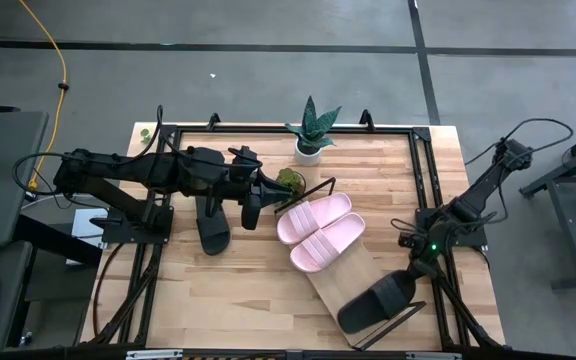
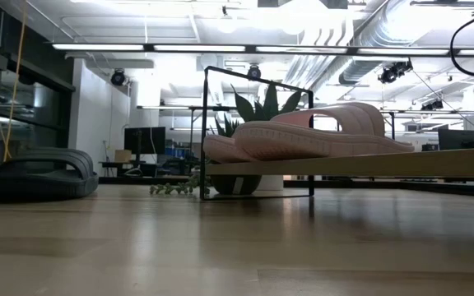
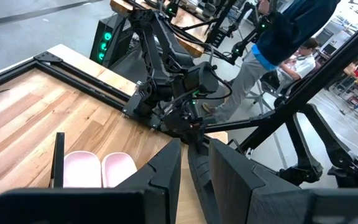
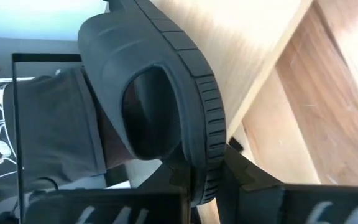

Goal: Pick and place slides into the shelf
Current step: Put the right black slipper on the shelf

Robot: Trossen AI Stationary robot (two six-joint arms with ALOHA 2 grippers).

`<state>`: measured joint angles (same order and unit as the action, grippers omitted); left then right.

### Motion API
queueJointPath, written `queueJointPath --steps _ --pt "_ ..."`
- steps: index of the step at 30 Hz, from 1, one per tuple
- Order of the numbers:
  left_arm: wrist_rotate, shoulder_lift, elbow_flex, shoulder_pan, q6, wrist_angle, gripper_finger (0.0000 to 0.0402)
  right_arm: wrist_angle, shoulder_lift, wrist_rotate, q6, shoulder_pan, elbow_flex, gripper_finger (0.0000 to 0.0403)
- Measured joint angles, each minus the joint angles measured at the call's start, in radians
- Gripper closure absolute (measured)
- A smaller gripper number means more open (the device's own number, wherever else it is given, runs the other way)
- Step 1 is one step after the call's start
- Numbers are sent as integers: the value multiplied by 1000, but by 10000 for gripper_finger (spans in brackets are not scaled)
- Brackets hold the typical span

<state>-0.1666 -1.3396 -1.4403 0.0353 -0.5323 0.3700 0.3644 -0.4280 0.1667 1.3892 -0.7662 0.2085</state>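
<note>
Two pink slides (image 1: 318, 232) lie side by side on the shelf (image 1: 330, 285), a light-wood board that runs slantwise across the table. A black slide (image 1: 376, 300) sits over the board's near end with my right gripper (image 1: 410, 272) shut on it. Whether it rests on the board I cannot tell. Another black slide (image 1: 213, 226) lies sole down on the table under my left arm. My left gripper (image 1: 271, 195) hangs high above the table's middle, its fingers (image 3: 166, 168) a little apart with nothing between them. My right gripper pinches the black slide's ridged sole edge (image 4: 209, 163) between its two fingers, close beside the strap (image 4: 114, 74). It comes from the table's right side, slanting down. The slide reaches away from the fingers over the board.
A spiky plant in a white pot (image 1: 313, 135) and a small green plant (image 1: 290, 182) stand at the far side, by the shelf's black wire end (image 1: 313, 190). A black frame (image 1: 423, 160) rims the table. A person (image 3: 278, 37) stands beyond the right arm's base.
</note>
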Motion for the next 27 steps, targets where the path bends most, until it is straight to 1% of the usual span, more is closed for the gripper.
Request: queueJointPath --steps 8,27 --pt "-2 0 0 0 0 -1 328 -32 -63 -17 -11 0 0 387" --pt "-3 0 0 0 0 -1 328 -74 -181 -8 -37 1 1 387"
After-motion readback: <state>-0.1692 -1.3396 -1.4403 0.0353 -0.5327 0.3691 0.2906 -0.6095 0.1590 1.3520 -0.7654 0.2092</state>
